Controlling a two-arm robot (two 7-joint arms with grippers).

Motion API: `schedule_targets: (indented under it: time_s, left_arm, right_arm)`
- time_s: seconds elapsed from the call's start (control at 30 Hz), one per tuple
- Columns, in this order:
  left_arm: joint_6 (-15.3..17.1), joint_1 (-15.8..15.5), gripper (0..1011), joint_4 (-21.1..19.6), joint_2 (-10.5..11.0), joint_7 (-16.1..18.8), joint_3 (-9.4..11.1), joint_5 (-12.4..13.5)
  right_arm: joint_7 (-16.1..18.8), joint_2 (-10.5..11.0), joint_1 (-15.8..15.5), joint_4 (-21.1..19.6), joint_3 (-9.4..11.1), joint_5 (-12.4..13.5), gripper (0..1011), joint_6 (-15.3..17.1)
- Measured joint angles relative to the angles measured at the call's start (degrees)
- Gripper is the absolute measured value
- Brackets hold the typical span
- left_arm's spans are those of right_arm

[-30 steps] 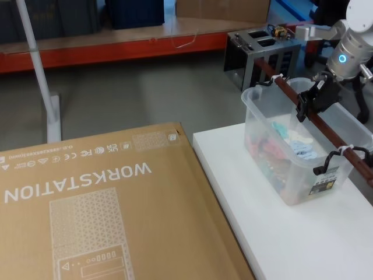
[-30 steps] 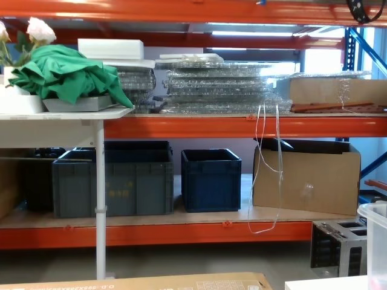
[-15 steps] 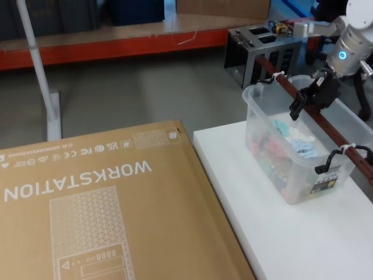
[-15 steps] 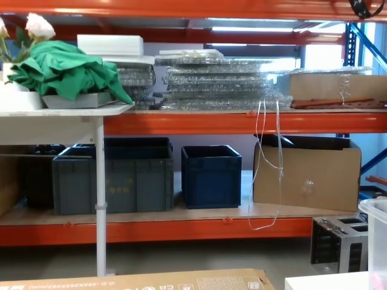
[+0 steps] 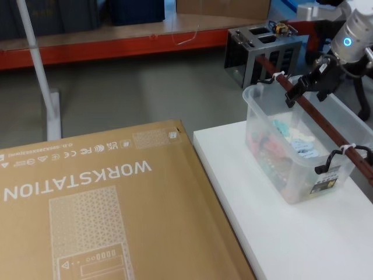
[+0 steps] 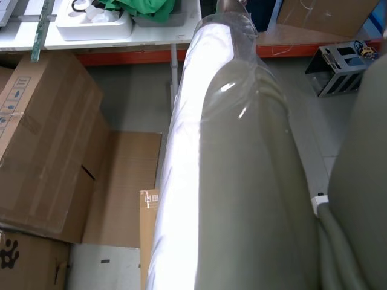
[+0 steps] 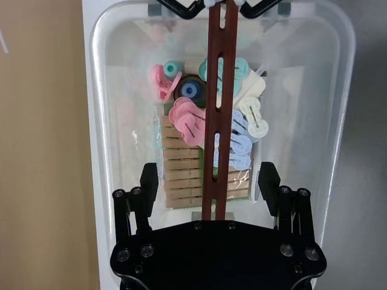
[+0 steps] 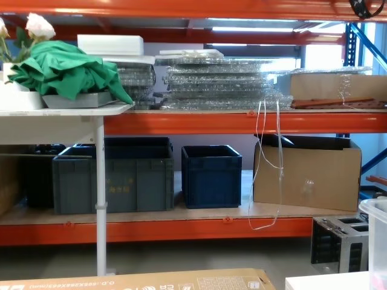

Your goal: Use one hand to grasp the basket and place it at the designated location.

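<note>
The basket [image 5: 289, 175], a clear plastic tub, stands on the white table [image 5: 280, 239] at the right. Its reddish-brown bar handle [image 5: 319, 127] runs lengthwise over it. Pastel pegs [image 7: 193, 118] and wooden ones lie inside the basket [image 7: 118, 90]. My right gripper [image 5: 305, 93] hovers open above the far half of the handle. In the right wrist view the gripper [image 7: 208, 172] has its fingers [image 7: 149, 175] wide apart on either side of the handle [image 7: 219, 72], apart from it. My left arm [image 6: 230, 181] stays parked at my side.
A big brown cardboard box [image 5: 99, 204] marked WORKSTATION lies flat left of the table, against its edge. A grey metal rack [image 5: 262, 49] stands on the floor behind the basket. A white pole stand [image 5: 41, 76] is at far left. The tub's edge [image 8: 378, 241] shows at the chest view's right.
My right gripper has risen off the handle and drifted toward its far end. The basket has stayed in place.
</note>
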Motion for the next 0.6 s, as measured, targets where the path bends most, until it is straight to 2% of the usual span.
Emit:
schedule_targets:
  time_s: [0.3, 0.6]
  left_arm:
    - [0.0, 0.0, 0, 0.0, 0.0, 0.0, 0.01, 0.0]
    - [0.0, 0.0, 0, -0.01, 0.0, 0.0, 0.03, 0.0]
  right_arm:
    - [-0.02, 4.04, 0.02, -7.26, 1.64, 0.41, 1000, 3.59]
    - [-0.26, 6.96, 0.0, -12.57, 3.1, 1.35, 1000, 5.72]
